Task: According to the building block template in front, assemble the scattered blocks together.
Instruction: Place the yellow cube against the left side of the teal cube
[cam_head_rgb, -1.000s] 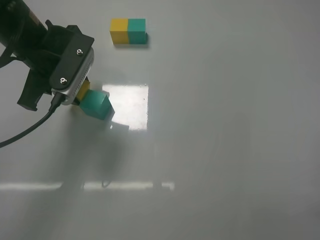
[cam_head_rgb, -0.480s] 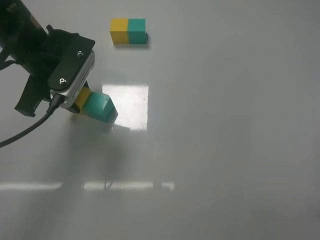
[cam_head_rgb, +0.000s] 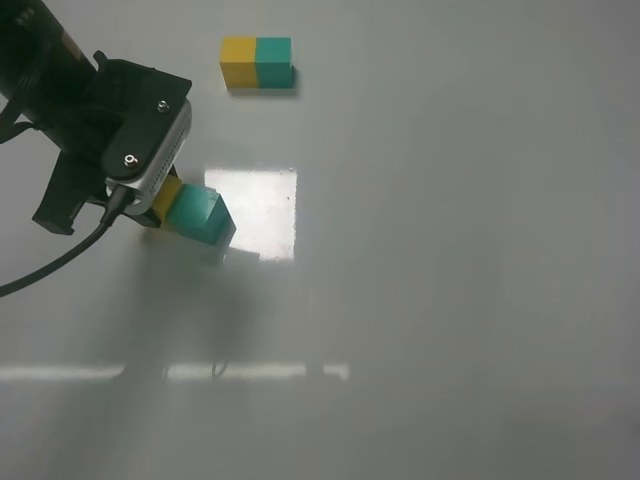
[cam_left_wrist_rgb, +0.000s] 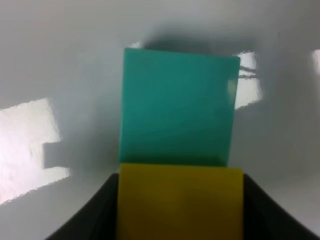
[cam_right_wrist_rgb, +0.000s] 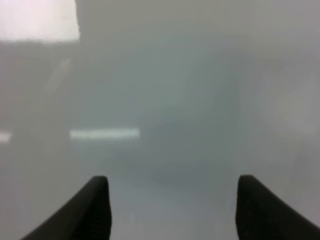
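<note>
The left gripper (cam_left_wrist_rgb: 181, 202) is closed to the width of the matte yellow-orange cube (cam_head_rgb: 166, 196), its dark fingers (cam_left_wrist_rgb: 106, 202) clamped on either side. That cube sits on the glossy grey table (cam_head_rgb: 450, 250), one face touching the matte teal-green cube (cam_head_rgb: 196, 212) beside it. The small joined yellow-and-teal template bar (cam_head_rgb: 257, 62) lies well apart at the far edge. The right gripper (cam_right_wrist_rgb: 172, 200) hangs wide open, empty, above bare table
</note>
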